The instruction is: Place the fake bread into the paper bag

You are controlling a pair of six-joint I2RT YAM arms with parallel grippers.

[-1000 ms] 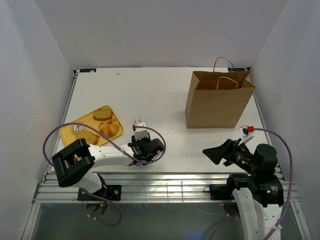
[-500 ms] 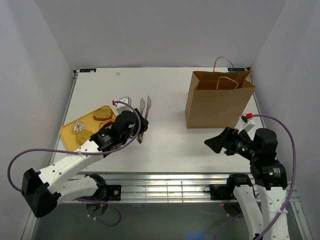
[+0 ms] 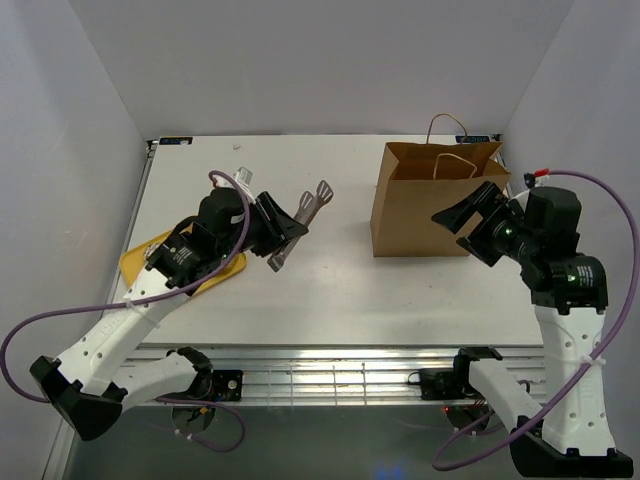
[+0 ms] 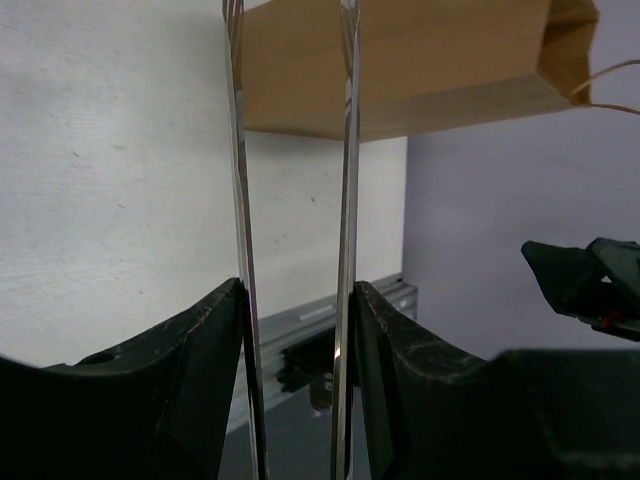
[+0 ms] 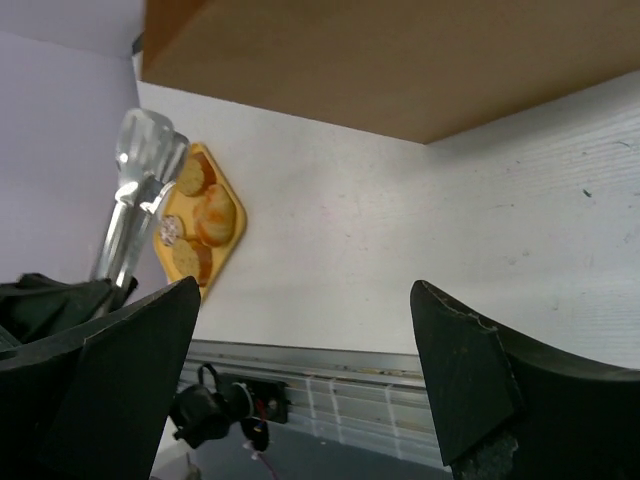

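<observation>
Overhead first: seeing left tool pinched on thin, shiny metal tongs, raised over the matte white desk. Right tool gaping wide, gripping nothing, near the right side of the stiff brown kraft paper bag, upright at far right. Yellow tray mostly under the left arm; can't make out bread here.

Left wrist: just two flat steel blades between black fingers, bag beyond.

Right wrist: alone shows the fake bread, rounded golden-brown pieces on the flat tray, well apart from the bag.
</observation>
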